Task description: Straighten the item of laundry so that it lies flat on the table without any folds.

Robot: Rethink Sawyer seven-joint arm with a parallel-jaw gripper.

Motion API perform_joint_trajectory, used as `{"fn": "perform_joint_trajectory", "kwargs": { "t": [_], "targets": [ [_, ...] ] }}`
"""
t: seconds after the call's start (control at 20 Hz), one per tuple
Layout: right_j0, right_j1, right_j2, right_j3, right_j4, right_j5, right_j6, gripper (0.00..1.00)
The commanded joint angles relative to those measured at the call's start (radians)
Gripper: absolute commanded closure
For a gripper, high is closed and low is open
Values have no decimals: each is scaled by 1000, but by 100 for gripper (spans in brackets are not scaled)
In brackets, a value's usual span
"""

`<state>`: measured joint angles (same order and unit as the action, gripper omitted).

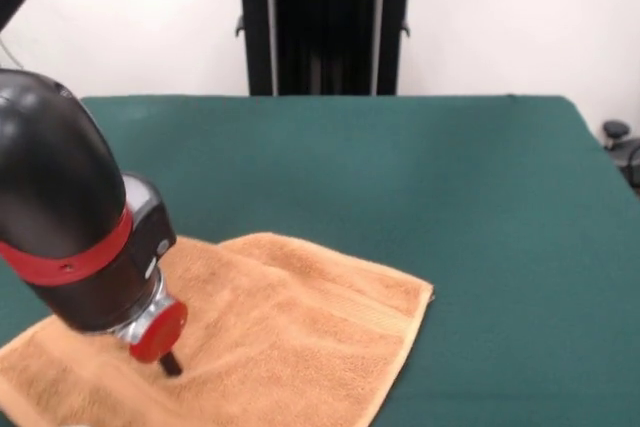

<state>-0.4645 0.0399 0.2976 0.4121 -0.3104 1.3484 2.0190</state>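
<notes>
At the near left, the red and black arm's gripper (170,363) comes down onto the orange-tan terry hand towel (290,337); I cannot tell whether it holds any cloth or how wide it is. The towel lies at the near left of the dark green felt-covered table (400,167), its length running rightward from the gripper toward its far-right corner, so any smoothing would probably go that way.

One camera only, and it looked across the table (400,157) from the near edge, tilted down. It sat close: the arm (60,217) loomed large at nine o'clock, the towel (290,337) ran off at six, a white wall (520,17) filled twelve.
</notes>
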Motion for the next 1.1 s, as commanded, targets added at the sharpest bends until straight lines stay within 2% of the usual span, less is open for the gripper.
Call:
{"fn": "perform_joint_trajectory", "kwargs": {
  "t": [0.05, 0.3, 0.45, 0.65, 0.8, 1.1],
  "targets": [
    [41, 88, 222, -157, -135, -256, -491, 0],
    [17, 106, 321, -162, -170, -437, -607, 0],
    [11, 109, 355, -172, -195, -392, -608, 0],
    [2, 103, 291, -107, -134, -283, -484, 0],
    [-10, 83, 236, -19, -89, -330, -439, 0],
    [-10, 59, 185, 49, -61, -351, -386, 0]
  ]
}}
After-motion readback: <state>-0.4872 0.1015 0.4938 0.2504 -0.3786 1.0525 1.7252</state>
